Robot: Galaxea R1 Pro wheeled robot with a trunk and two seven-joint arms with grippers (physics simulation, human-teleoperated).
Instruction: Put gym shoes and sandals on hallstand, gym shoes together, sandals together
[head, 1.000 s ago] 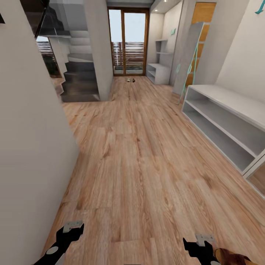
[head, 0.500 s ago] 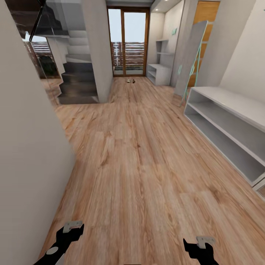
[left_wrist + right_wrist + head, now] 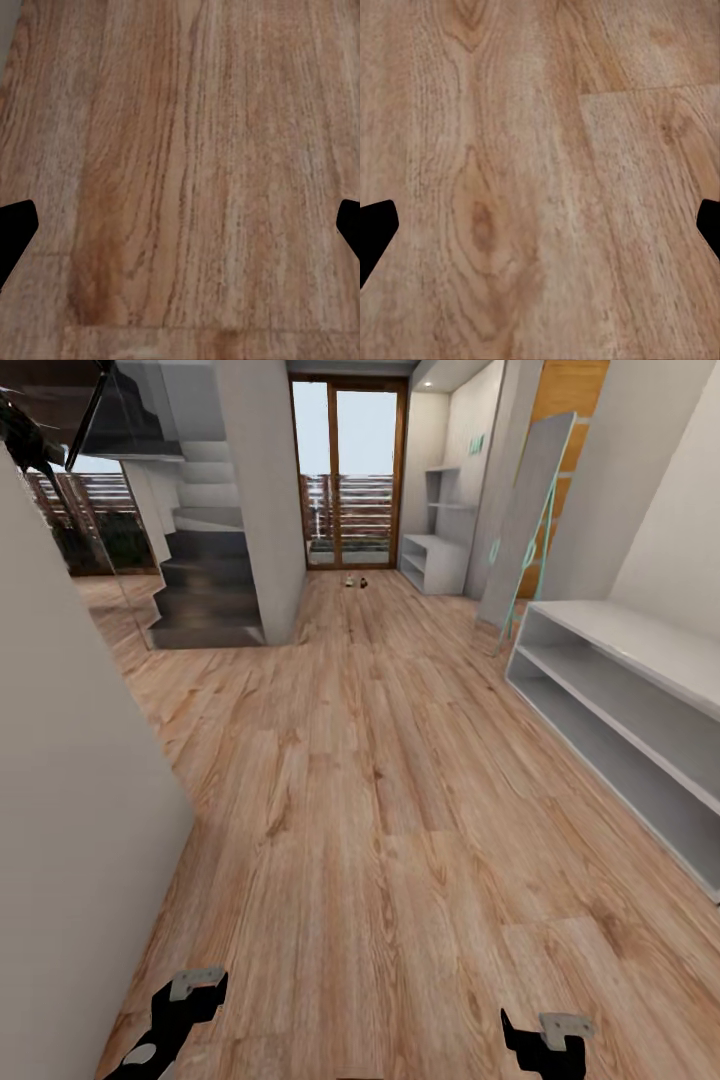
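Rolled forward along corridor floor (image 3: 380,780), both hands spread wide and empty, left hand (image 3: 180,225), right hand (image 3: 540,225); shoes (image 3: 355,580) tiny, far ahead beside hallstand (image 3: 432,560), identity unclear, long drive left.

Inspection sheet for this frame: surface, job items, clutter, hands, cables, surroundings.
Surface: light brown wood-plank corridor floor, bare near the robot.
Job's things: two small objects on the floor far down the corridor by the glass door, too small to identify; light grey hallstand with bench top and open shelves at the far right.
Clutter: nothing seen.
Hands: left hand and right hand low over the floor, both open and empty; wrist views show fingers spread wide over planks.
Cables: nothing seen.
Surroundings: long grey open shelf unit along the right wall, dark staircase left, grey wall close at the left.
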